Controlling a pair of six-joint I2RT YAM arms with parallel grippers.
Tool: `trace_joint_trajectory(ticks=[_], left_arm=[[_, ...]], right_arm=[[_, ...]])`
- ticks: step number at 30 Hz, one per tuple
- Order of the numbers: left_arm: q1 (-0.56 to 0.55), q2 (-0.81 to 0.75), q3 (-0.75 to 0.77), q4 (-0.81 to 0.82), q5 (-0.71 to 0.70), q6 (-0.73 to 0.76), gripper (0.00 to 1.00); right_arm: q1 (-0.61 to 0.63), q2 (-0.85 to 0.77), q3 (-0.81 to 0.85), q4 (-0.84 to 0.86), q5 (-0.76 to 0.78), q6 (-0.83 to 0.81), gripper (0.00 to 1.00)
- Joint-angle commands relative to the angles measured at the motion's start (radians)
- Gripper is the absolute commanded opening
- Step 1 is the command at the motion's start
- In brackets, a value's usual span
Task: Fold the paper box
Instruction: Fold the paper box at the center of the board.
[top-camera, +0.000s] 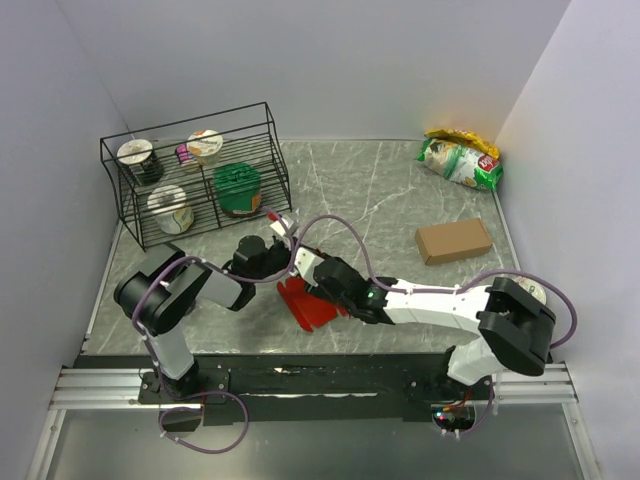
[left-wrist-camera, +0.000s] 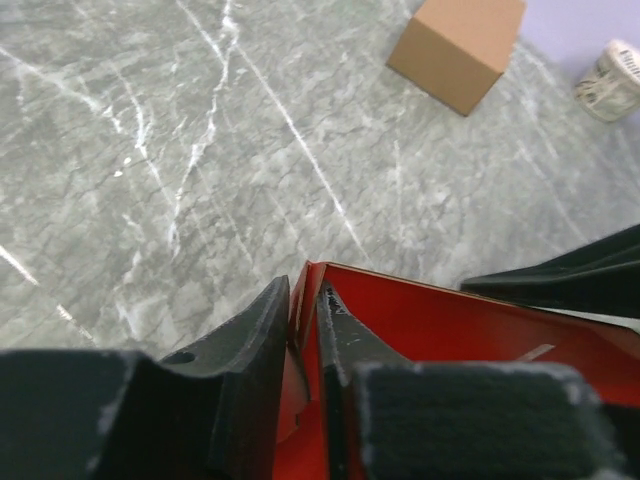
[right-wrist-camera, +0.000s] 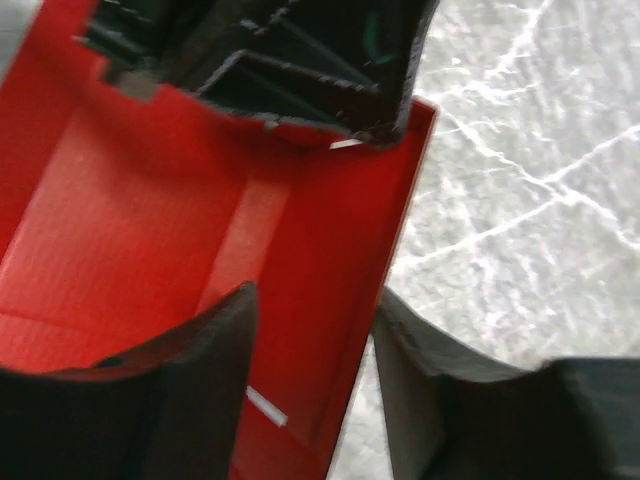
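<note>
Paper box (top-camera: 305, 308): one, pinched by left tool (left-wrist-camera: 303, 297), straddled by right tool (right-wrist-camera: 315, 302).

— What do the arms look like?
— The left arm (top-camera: 170, 290) and the right arm (top-camera: 440, 303) both have white links with bulky black joints. A purple cable (top-camera: 340, 228) loops along each.
— And the ends?
— Black wedge-shaped fingers (left-wrist-camera: 245, 370) with grey fuzzy pads (left-wrist-camera: 470, 410). The right wrist has a small green light (top-camera: 371, 293).

TOP: high at near edge, looking down on whole table (top-camera: 380, 190) | LEFT WRIST: low, close in, facing cardboard box (left-wrist-camera: 458, 48) | RIGHT WRIST: closest, looking down | SHARED BY 3: paper box (top-camera: 308, 310)
</note>
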Motion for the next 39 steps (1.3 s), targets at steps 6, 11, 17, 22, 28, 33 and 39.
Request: trace_joint_trajectory(ticks=[6,11,17,22,28,33,39], left_arm=[[-0.079,-0.063,0.015,-0.119,-0.113,0.184,0.08],[-0.121,-0.111,0.012,-0.202,-0.217,0.259,0.01],[-0.154,-0.174,-0.017,-0.224,-0.332,0.305,0.01],[-0.154,-0.204,-0.037,-0.237,-0.371,0.305,0.01],[-0.161,-0.264,-0.076,-0.236,-0.437,0.351,0.01],[-0.177,-0.255,-0.083,-0.225,-0.507,0.368,0.01],[-0.200,-0.241,-0.086,-0.208,-0.553,0.379,0.01]], right_arm=[[-0.082,-0.099,0.079,-0.122,-0.177,0.199,0.65],[-0.176,-0.158,0.108,-0.156,-0.290,0.308,0.86],[-0.273,-0.255,0.085,-0.106,-0.445,0.377,0.89],[-0.363,-0.315,0.005,-0.046,-0.629,0.412,0.86],[-0.446,-0.297,0.025,-0.038,-0.740,0.479,0.65],[-0.455,-0.211,0.059,-0.006,-0.766,0.512,0.48],[-0.455,-0.180,0.016,0.086,-0.774,0.545,0.35]])
